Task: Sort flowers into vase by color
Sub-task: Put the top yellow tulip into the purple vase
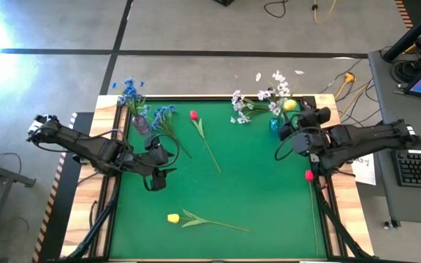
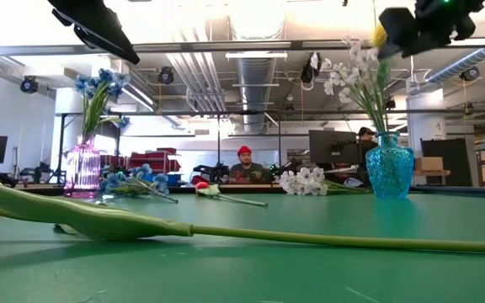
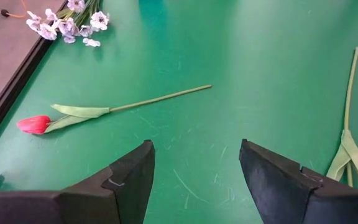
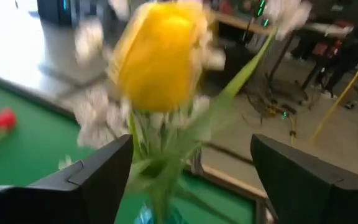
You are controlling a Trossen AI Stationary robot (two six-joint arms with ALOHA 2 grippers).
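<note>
The right gripper (image 1: 292, 126), spread wide, is by the blue vase (image 1: 275, 124) near the mat's edge. The left gripper (image 1: 159, 169), spread too, hangs over open mat (image 1: 262, 190).

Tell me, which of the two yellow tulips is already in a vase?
The yellow tulip at the table's far right corner, standing in the blue vase among white blossoms, under the right gripper. The other yellow tulip lies flat on the mat.
</note>
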